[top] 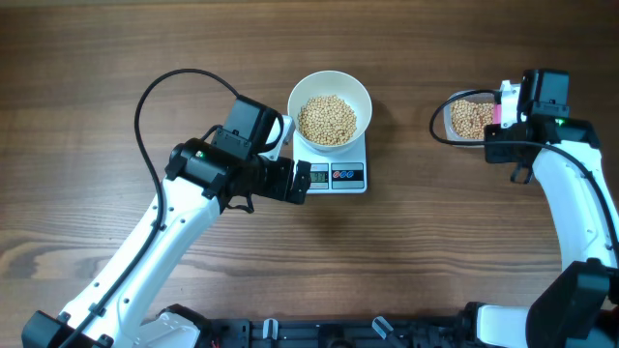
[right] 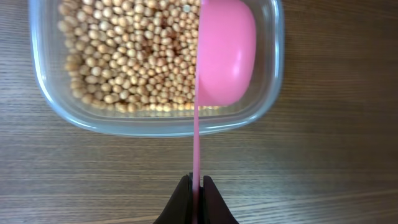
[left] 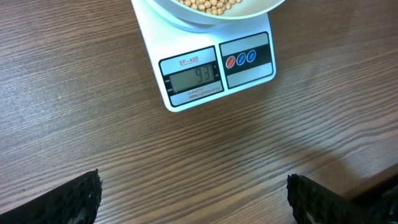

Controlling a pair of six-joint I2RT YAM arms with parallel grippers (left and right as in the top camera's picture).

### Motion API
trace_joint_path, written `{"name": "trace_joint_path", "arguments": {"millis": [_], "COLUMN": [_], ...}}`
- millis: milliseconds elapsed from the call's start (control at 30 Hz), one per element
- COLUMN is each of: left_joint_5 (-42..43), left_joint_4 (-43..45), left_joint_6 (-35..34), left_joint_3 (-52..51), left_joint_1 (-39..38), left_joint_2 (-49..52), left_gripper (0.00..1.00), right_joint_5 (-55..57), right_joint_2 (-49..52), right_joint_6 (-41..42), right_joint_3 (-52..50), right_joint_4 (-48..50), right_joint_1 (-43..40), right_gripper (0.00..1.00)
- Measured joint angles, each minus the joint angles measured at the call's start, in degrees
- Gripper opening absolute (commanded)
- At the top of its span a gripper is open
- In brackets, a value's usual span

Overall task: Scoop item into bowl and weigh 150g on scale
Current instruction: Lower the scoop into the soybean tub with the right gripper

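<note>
You see a brown wood-grain table [top: 97, 58] filling every view; no wall or floor shows, only dark bases along the bottom edge of the overhead picture.

On the left, your left gripper [top: 301, 181] is raised just beside the scale's left front corner. Its jaws are spread wide, and its rough black fingers [left: 78, 199] hold nothing. In the wrist view they are cut off at the lower corners.

At the middle stands the scale [top: 338, 176], with its display [left: 193, 78] reading 93 and its buttons [left: 240, 59] to the right of that. The bowl [top: 366, 97] sits on the scale and covers most of the platform. The beans [top: 327, 119] form a heap inside it. From the left wrist the bowl is cut off by the top edge.

On the right, well apart from the scale, is a clear tub [right: 273, 74] with more beans in it. Your right gripper [right: 198, 186] is pressed together on the thin handle of a pink scoop [right: 225, 53]. The scoop hangs over the tub's right side. Its back faces the camera, so you cannot tell what it carries. From overhead, the gripper hides much of the tub.
</note>
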Motion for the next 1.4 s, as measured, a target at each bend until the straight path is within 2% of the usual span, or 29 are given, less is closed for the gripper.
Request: {"name": "trace_joint_path", "arguments": {"millis": [800,1133,1400], "left_joint_5": [0.00,0.00,-0.02], "left_joint_4": [0.00,0.00,0.00], "left_joint_6": [0.00,0.00,0.00], "left_joint_3": [0.00,0.00,0.00], "left_joint_1": [0.00,0.00,0.00], "left_joint_2": [0.00,0.00,0.00], "left_gripper": [1.00,1.00,1.00], "right_joint_5": [-17.51,-31.30,-34.34], "right_joint_2": [3.61,4.09,4.37], "right_joint_6": [4.66,7.15,9.42], "right_joint_3": [0.00,0.00,0.00], "right_joint_4": [-1.20,-1.86,-2.27], "right_joint_1": [-0.57,-8.44,-9.73], "right_gripper": [0.04,0.04,0.04]}}
